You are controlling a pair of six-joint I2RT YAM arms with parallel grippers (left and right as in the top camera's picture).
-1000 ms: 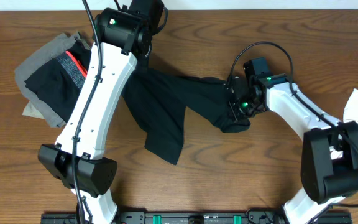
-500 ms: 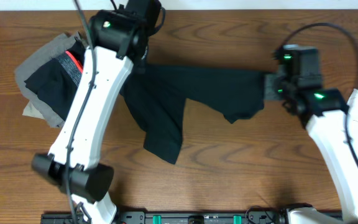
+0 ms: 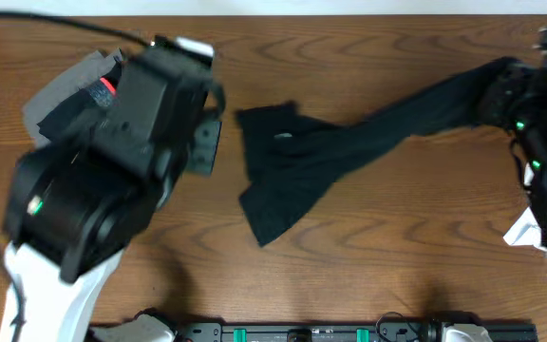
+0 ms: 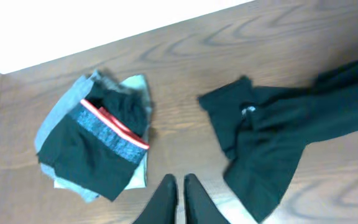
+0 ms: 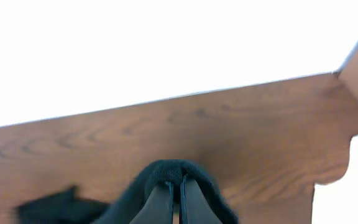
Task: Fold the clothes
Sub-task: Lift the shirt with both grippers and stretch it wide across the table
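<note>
T-shirt (image 3: 349,152) mid-table, clothes pile (image 4: 98,146) far left

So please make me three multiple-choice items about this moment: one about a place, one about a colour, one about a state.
1. Where does the pile of folded clothes lie in the overhead view?
A. far left of the table
B. far right
C. near edge, middle

2. What colour is the band on the top piece of that pile?
A. yellow
B. red
C. green

3. What is the state of the right gripper?
A. open above bare wood
B. shut on the black T-shirt
C. open over the pile

Answers:
1 A, the pile sits at the table's left end, partly behind the left arm.
2 B, the left wrist view shows a red stripe across it.
3 B, black cloth bunches around its fingers and the shirt stretches from there toward the middle.
</note>
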